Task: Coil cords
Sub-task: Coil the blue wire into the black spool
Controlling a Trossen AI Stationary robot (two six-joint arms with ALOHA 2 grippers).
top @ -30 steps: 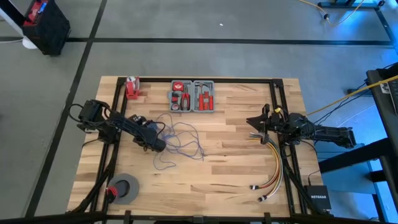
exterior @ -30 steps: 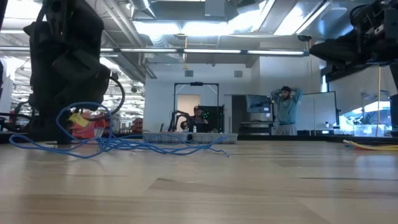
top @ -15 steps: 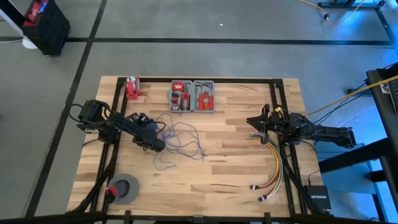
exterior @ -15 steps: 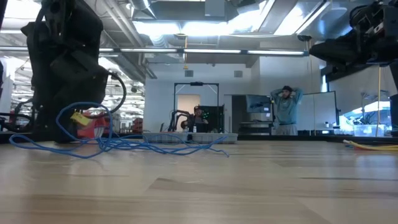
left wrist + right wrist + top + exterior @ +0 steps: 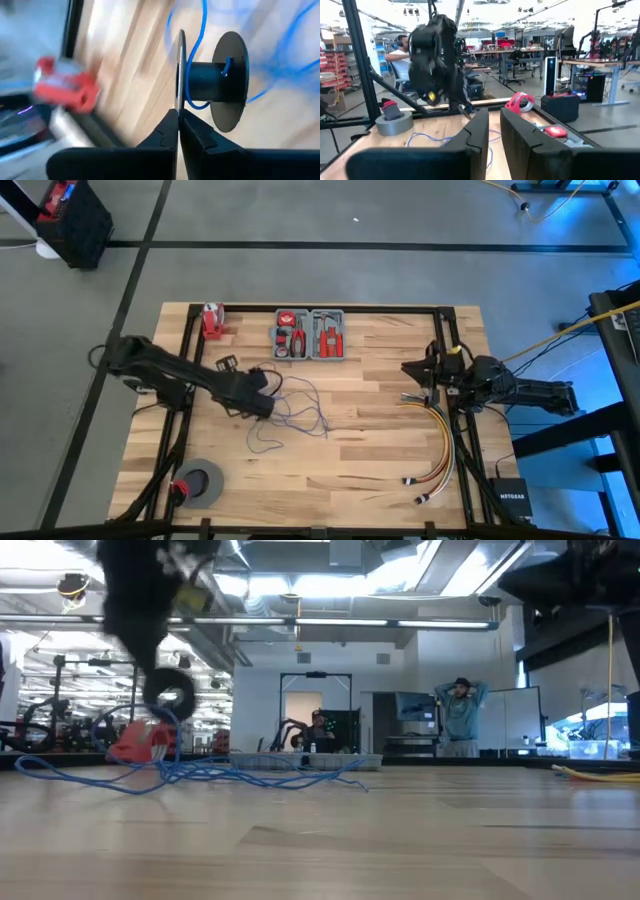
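Left gripper (image 5: 178, 116) pressed fully shut on the thin metal flange of a small black spool (image 5: 212, 82), seen centre frame in the left wrist view; a blue strand wrapped once around the spool's dark hub, just beyond the fingertips. In the high view, left gripper (image 5: 258, 392) at centre-left of the frame, right at the left edge of the cords (image 5: 292, 408), whose loose blue loops sprawl across the wood toward the middle of the table (image 5: 370, 460). In the low view, same tangle (image 5: 190, 772) lying flat at left of centre, one strand rising to the spool (image 5: 170, 698) above it. Right gripper (image 5: 418, 372) at the right of the high view, well apart from the cords, held high near the upper end of the yellow, orange and red cable bundle (image 5: 444, 442); fingers nearly together with a narrow gap in the right wrist view (image 5: 494, 131), nothing between them. Grey tool tray (image 5: 311, 334) at upper centre, holding red-handled hand tools, pliers and screwdrivers among them. Red object (image 5: 211, 320) at the upper left table corner. Grey roll of tape (image 5: 199, 482) at lower left. Black box at lower right, on the table's right edge, lettered NETGEAR (image 5: 511, 498).
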